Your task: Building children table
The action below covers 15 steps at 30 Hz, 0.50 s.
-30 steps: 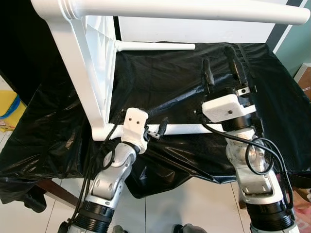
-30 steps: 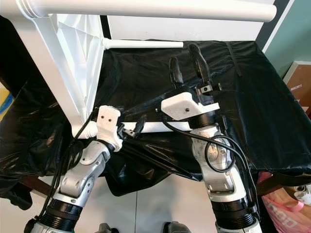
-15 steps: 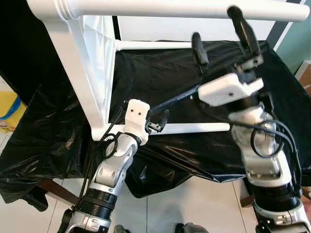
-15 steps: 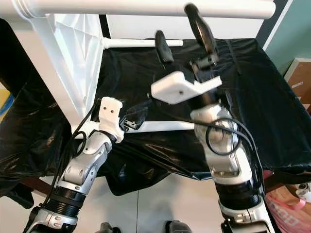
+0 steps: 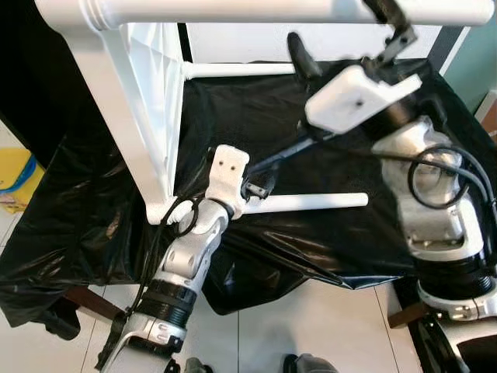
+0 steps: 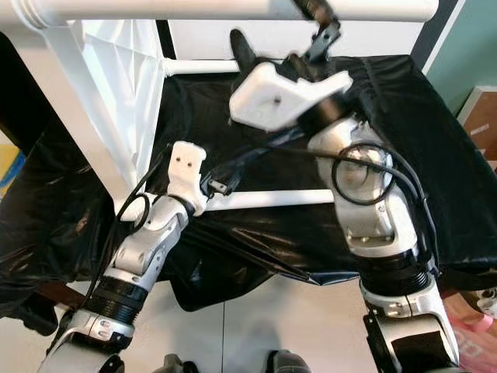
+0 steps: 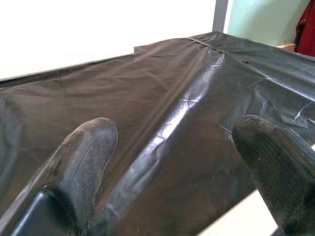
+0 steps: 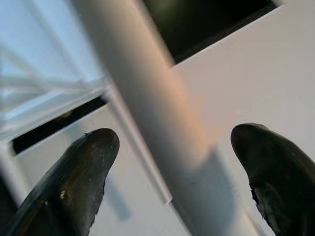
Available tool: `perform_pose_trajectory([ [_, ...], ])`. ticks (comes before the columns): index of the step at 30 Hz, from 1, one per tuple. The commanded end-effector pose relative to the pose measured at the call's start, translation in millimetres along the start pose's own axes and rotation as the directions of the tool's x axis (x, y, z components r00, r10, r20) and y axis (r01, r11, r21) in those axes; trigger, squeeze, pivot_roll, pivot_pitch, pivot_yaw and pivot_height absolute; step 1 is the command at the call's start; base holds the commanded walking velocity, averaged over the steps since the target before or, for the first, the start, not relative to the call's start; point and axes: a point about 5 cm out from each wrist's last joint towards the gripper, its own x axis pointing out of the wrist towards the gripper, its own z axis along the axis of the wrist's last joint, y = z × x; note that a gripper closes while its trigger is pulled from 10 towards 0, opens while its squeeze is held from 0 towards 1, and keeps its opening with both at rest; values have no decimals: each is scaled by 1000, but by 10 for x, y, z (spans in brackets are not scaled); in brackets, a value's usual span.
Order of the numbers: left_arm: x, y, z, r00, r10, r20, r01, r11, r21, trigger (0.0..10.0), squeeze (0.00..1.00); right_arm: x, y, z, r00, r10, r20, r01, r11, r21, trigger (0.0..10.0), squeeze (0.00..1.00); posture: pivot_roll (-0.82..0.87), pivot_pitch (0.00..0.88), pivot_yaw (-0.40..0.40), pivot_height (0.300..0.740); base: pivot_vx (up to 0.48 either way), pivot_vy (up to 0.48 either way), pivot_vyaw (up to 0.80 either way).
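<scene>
Our right hand [image 8: 172, 162], fingers apart, straddles the children's table's top leg [image 5: 311, 11] at twelve o'clock; left hand [image 7: 177, 162] gapes near the lower leg [image 5: 311, 203]. Assembly looks unfinished.

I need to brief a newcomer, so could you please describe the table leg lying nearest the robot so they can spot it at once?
A black plastic sheet covers the work surface, with a white table frame on its side. The lowest leg lies flat on the sheet, beside the left gripper; the far leg also lies on the sheet, and only the top leg stands clear above it.
</scene>
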Motion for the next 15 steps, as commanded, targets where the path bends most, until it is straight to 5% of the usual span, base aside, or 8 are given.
perform_pose_trajectory([
  [1, 53, -27, -11, 999, -40, -1, 40, 999, 1, 10000, 0, 69, -53, 15, 999, 49, 7, -49, 999, -14, 10000, 0, -261, 128, 27, 740, 0, 0, 0],
  [11, 261, -36, 57, 1000, -13, 11, 13, 1000, -13, 10000, 0, 284, -131, -54, 978, 207, -36, -210, 969, -129, 10000, 0, -274, 117, 24, 740, 0, 0, 0],
  [15, 279, 54, -115, 992, 104, -69, -106, 994, -26, 10000, 0, 367, -117, -73, 958, 279, -70, -287, 946, -152, 10000, 0, -282, 112, 23, 740, 0, 0, 0],
])
